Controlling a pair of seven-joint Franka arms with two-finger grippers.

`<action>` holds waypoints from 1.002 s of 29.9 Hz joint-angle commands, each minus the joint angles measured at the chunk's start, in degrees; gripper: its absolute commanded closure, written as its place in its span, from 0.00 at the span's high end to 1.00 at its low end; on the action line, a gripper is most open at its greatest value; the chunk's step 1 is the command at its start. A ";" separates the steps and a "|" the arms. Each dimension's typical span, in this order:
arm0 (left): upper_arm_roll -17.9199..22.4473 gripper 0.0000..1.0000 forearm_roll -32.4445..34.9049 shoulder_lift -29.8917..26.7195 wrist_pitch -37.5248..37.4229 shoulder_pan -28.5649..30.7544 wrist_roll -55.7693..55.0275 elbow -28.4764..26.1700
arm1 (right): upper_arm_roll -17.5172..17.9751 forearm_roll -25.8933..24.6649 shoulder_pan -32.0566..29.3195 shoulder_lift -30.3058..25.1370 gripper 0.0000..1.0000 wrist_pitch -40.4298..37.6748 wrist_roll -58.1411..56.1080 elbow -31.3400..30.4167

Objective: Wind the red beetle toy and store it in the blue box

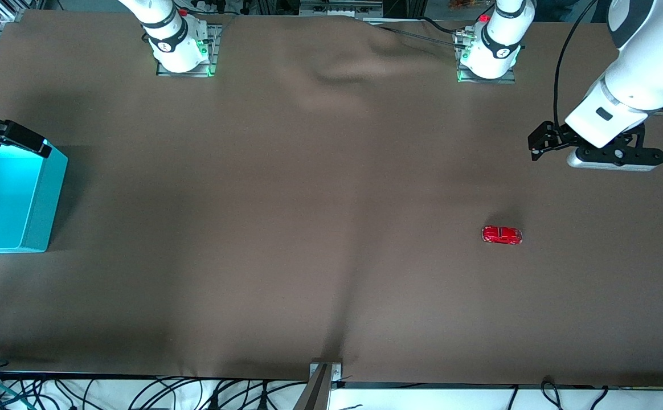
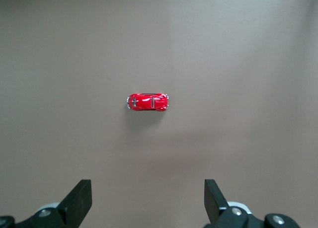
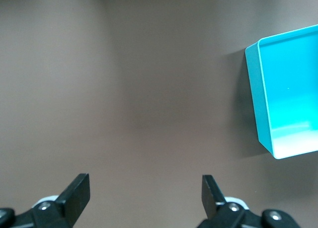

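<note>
The red beetle toy lies on its wheels on the brown cloth toward the left arm's end of the table. It also shows in the left wrist view, ahead of the fingers and apart from them. My left gripper hangs open and empty above the cloth, short of the toy; in its own view the jaws stand wide apart. The blue box stands at the right arm's end, empty inside, and shows in the right wrist view. My right gripper is open and empty high above the cloth, short of the box.
A brown cloth covers the whole table, with a raised wrinkle between the two arm bases. A metal bracket and loose cables sit at the table edge nearest the front camera.
</note>
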 commanded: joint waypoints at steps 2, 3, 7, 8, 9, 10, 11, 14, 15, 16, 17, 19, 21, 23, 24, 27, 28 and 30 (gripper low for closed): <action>1.22 1.00 -5.34 -1.91 0.92 0.87 4.59 -1.84 | 0.37 -0.69 -0.30 -0.86 1.00 0.34 -0.23 -0.63; 1.22 1.00 -5.34 -1.82 0.66 0.95 4.68 -1.75 | 0.28 -0.61 -0.30 -0.86 1.00 0.25 -0.32 -0.63; 1.22 1.00 -5.43 -1.91 -1.18 1.13 4.68 -1.31 | 0.28 -0.60 -0.30 -0.77 1.00 0.25 -0.41 -0.63; 1.22 1.00 -5.34 -2.00 -1.71 1.13 4.68 -0.96 | 0.28 -0.60 -0.30 -0.77 1.00 0.25 -0.41 -0.63; 1.22 1.00 -5.08 -1.91 -1.89 1.22 4.68 -0.44 | 0.28 -0.60 -0.30 -0.77 1.00 0.25 -0.41 -0.63; 1.22 1.00 -4.99 -1.82 -1.98 1.22 4.68 0.00 | 0.28 -0.60 -0.30 -0.77 1.00 0.25 -0.32 -0.63; 1.22 1.00 -4.73 -1.82 -1.98 1.22 4.68 0.18 | 0.28 -0.60 -0.30 -0.77 1.00 0.34 -0.32 -0.63; 1.13 1.00 -4.55 -1.73 -1.98 1.13 4.59 0.27 | 0.28 -0.60 -0.30 -0.77 1.00 0.34 -0.15 -0.63; 1.04 1.00 -4.64 -1.73 -1.98 1.13 4.59 0.27 | 0.28 -0.60 -0.30 -0.77 1.00 0.34 -0.06 -0.63; 1.04 1.00 -4.64 -1.73 -1.98 1.13 4.68 0.27 | 0.28 -0.60 -0.30 -0.77 1.00 0.34 0.03 -0.63; 1.04 1.00 -4.64 -1.73 -1.98 1.22 4.68 0.27 | 0.28 -0.60 -0.30 -0.77 1.00 0.34 0.03 -0.63; 1.04 1.00 -4.64 -1.64 -1.98 1.22 4.59 0.27 | 0.28 -0.60 -0.30 -0.77 1.00 0.34 0.12 -0.63; 1.04 1.00 -4.73 -1.29 -1.98 1.22 4.59 0.27 | 0.37 -0.61 -0.30 -0.77 1.00 0.34 0.12 -0.63; 1.04 1.00 -4.73 -1.03 -1.89 1.48 4.94 0.27 | 0.28 -0.60 -0.30 -0.77 1.00 0.34 0.12 -0.63; 1.04 1.00 -4.90 -0.59 -1.89 1.92 5.03 0.27 | 0.28 -0.69 -0.30 -0.77 1.00 0.42 0.12 -0.63; 1.04 1.00 -5.43 0.20 -1.89 2.98 5.21 0.27 | 0.28 -0.69 -0.30 -0.77 1.00 0.86 0.21 -0.72; 0.95 1.00 -5.43 0.98 -1.72 2.98 8.43 0.27 | 0.28 -0.69 -0.30 -0.77 1.00 0.86 0.21 -0.72; 0.95 1.00 -5.34 1.25 -1.54 3.06 10.21 0.27 | 0.28 -0.69 -0.30 -0.77 1.00 0.86 0.21 -0.72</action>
